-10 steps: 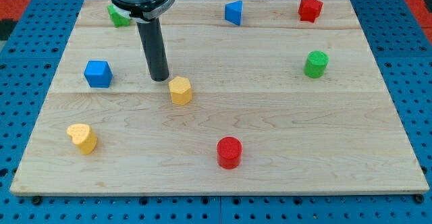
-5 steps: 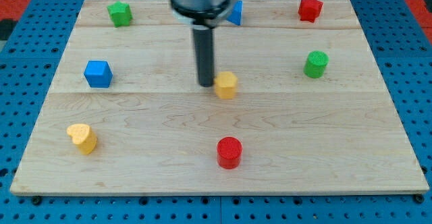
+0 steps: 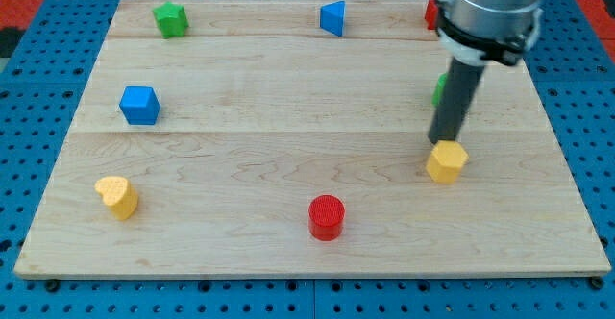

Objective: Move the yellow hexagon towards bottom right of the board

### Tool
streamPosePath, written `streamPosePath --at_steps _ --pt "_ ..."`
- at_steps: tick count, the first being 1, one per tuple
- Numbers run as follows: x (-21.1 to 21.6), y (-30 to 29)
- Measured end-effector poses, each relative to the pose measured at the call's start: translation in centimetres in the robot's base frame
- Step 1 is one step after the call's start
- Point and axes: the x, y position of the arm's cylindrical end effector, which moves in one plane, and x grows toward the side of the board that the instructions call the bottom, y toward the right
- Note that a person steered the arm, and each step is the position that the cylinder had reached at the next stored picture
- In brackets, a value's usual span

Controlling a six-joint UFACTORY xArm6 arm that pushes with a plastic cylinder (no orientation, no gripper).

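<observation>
The yellow hexagon (image 3: 447, 161) lies on the wooden board (image 3: 288, 88) in its right half, a little below mid-height. My tip (image 3: 443, 142) rests right at the hexagon's upper left edge, touching or nearly touching it. The dark rod rises from there toward the view's top right and hides most of the green block (image 3: 439, 89) and part of the red block (image 3: 431, 13).
A red cylinder (image 3: 327, 216) stands at the bottom centre. A yellow heart (image 3: 118, 196) is at the bottom left. A blue cube (image 3: 139, 105) is at the left, a green star (image 3: 171, 18) at the top left, a blue triangular block (image 3: 332, 18) at the top centre.
My tip has swept to the view's right and slightly down, pushing the yellow hexagon from the board's middle to its right half. The other blocks have not moved.
</observation>
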Motion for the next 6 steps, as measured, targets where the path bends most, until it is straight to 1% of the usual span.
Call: streamPosePath --at_steps 1,2,3,4,5,6 --pt "3.4 0.2" --pt "3.4 -2.2" --pt "3.7 -3.4" --pt "6.3 -3.3" --pt "7.5 -3.7" --pt "9.0 -7.0"
